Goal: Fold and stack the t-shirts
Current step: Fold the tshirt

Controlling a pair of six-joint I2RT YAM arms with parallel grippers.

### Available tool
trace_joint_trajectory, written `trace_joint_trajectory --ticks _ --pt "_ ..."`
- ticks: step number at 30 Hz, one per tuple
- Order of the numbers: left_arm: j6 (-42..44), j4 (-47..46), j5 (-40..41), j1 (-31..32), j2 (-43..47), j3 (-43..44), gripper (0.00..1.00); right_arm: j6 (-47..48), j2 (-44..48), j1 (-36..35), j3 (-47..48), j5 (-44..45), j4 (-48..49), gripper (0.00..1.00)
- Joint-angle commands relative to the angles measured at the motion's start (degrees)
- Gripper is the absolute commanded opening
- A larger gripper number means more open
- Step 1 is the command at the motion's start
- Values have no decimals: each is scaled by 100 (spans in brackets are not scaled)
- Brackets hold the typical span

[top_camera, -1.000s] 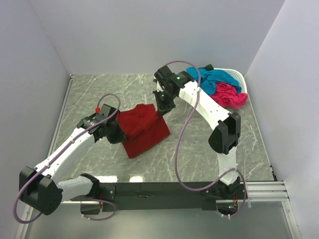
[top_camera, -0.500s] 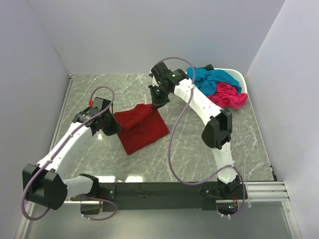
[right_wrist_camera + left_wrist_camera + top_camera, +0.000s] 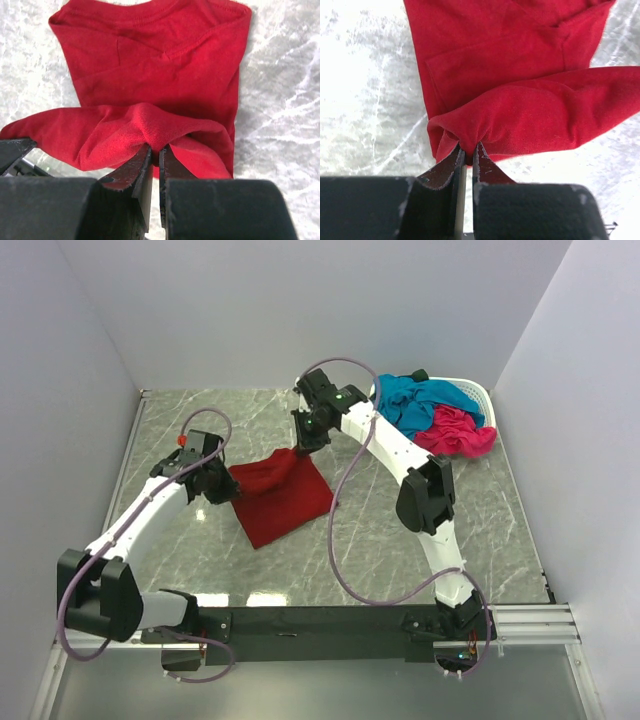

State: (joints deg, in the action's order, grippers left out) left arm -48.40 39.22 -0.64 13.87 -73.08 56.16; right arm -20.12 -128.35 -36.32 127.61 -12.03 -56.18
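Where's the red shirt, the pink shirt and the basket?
red shirt (image 3: 285, 505): top view, flat middle of the cloth.
pink shirt (image 3: 456, 432): top view, its bunched middle.
basket (image 3: 482, 392): top view, white far rim.

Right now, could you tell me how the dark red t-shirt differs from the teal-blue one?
The dark red t-shirt lies on the table, partly folded; the teal-blue t-shirt is crumpled in the white basket. The left end effector and right end effector pinch the red one; nothing holds the teal one. Both are plain cloth shirts.
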Motion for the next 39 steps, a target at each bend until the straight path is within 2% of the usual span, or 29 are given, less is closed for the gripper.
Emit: trace_joint_trajectory --ticks 1,13,39 --pt "278 -433 3 -68 -136 -96 0 -88 -93 63 291 60 494 0" --pt "586 -1109 -6 -306 -778 -299 0 -194 -462 89 361 166 969 0" --pt "797 -1821 -24 -763 -1814 272 1 -730 -858 204 291 421 1751 0"
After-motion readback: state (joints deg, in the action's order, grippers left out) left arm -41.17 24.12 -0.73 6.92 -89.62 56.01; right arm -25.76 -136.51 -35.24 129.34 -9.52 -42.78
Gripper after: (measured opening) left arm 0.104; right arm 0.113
